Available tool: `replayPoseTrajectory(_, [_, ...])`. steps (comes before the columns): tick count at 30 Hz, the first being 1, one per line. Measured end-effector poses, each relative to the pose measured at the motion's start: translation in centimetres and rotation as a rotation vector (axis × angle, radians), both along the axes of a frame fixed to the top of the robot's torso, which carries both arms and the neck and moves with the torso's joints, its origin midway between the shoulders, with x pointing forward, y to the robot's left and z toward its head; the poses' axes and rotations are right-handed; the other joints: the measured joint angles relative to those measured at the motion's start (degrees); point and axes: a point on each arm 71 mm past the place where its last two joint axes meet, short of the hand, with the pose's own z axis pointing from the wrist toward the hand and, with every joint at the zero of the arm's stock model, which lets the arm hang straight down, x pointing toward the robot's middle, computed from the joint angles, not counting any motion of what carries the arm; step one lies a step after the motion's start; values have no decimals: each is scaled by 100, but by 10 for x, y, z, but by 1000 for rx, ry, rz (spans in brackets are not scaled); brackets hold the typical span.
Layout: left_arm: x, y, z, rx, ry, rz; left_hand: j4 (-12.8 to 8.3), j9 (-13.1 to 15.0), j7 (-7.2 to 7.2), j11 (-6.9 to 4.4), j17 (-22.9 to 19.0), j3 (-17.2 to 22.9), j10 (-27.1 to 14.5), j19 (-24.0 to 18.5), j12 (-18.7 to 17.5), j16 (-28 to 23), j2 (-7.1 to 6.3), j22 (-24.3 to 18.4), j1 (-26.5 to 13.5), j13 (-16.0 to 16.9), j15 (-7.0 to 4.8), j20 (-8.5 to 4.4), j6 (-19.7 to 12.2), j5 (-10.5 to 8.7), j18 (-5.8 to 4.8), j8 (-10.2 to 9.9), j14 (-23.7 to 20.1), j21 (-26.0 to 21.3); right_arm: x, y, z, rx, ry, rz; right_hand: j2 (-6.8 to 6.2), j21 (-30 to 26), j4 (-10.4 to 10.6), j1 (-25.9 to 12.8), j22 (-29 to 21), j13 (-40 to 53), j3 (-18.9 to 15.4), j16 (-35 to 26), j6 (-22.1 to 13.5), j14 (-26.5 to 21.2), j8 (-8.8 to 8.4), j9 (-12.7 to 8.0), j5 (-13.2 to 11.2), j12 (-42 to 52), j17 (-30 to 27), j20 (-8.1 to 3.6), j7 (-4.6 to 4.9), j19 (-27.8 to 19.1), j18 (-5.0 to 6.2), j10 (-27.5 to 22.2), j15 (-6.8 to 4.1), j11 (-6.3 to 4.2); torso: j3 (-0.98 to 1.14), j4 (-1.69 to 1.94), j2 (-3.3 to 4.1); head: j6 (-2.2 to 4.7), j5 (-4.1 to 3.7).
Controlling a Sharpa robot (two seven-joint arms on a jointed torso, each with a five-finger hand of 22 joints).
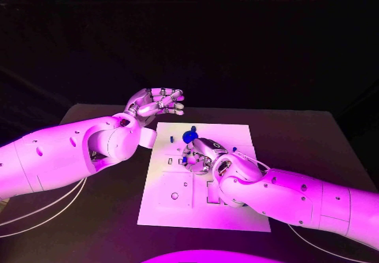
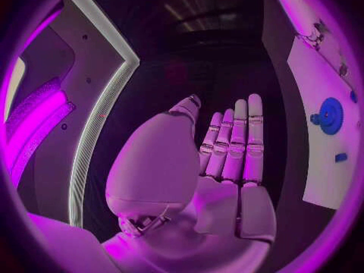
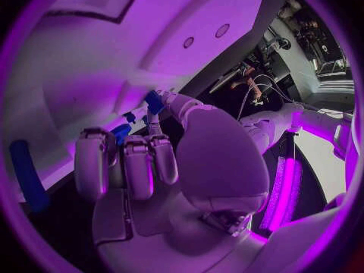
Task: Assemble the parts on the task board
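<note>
The white task board (image 1: 233, 139) lies in the middle of the black table. A round blue gear (image 1: 189, 135) stands on its far part; in the left wrist view the gear (image 2: 330, 115) has a small blue piece (image 2: 341, 158) near it. My right hand (image 1: 204, 154) is low over the board's middle with its fingers curled. Its thumb and a finger pinch a small blue part (image 3: 154, 101) above the board (image 3: 76, 73). A blue bar (image 3: 29, 175) lies flat beside it. My left hand (image 1: 158, 102) hovers beyond the board's far left corner, fingers apart, holding nothing.
The board has several cut-out slots and holes on its near half (image 1: 189, 194). Black table (image 1: 308, 142) surrounds the board on all sides. My left forearm (image 1: 71, 153) lies along the board's left side, and white cables (image 1: 47, 211) hang under it.
</note>
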Motion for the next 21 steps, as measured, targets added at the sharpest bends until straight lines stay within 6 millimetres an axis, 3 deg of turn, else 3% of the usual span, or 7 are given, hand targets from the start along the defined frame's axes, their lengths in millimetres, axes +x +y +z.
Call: replayPoseTrajectory(21, [0,1,0,1,1,2,0,-1,0,0,-1,0,0,0,0,0,0,0,0,0,0,0,0,0,0,0,0,0,0,-1,-1,-5,2,-1,-12,-21,0,13,4,0,0,0,-55,-22,-23,-17,-83,0,-1,0,15,0,0,-22,21,20,-1,3,0,-13,-16])
